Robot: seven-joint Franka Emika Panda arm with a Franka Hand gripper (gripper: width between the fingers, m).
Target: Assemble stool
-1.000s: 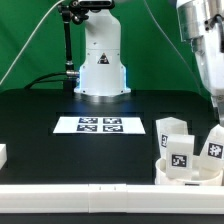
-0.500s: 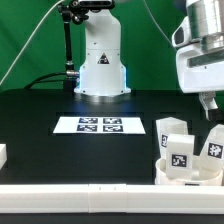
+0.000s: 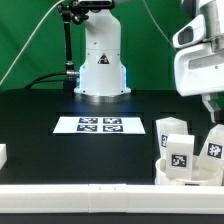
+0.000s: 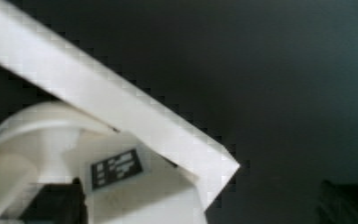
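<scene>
The stool's parts are bunched at the exterior view's right, near the front. Its round white seat (image 3: 166, 172) lies flat against the front rail (image 3: 90, 190). Two tagged white legs (image 3: 180, 154) (image 3: 214, 148) stand on it. A third leg (image 3: 172, 129) stands just behind. My gripper (image 3: 210, 106) hangs above these parts, clear of them, open with nothing between its fingers. In the wrist view the seat (image 4: 25, 140) and one tagged leg (image 4: 123, 170) lie below my gripper (image 4: 194, 212), beside the rail (image 4: 105, 85).
The marker board (image 3: 100, 125) lies mid-table in front of the robot base (image 3: 100, 60). A small white block (image 3: 3, 155) sits at the exterior view's left edge. The long white rail runs along the table's front edge.
The hand has shifted and turned above the stool parts. The parts have not moved. The jaws stayed open.
</scene>
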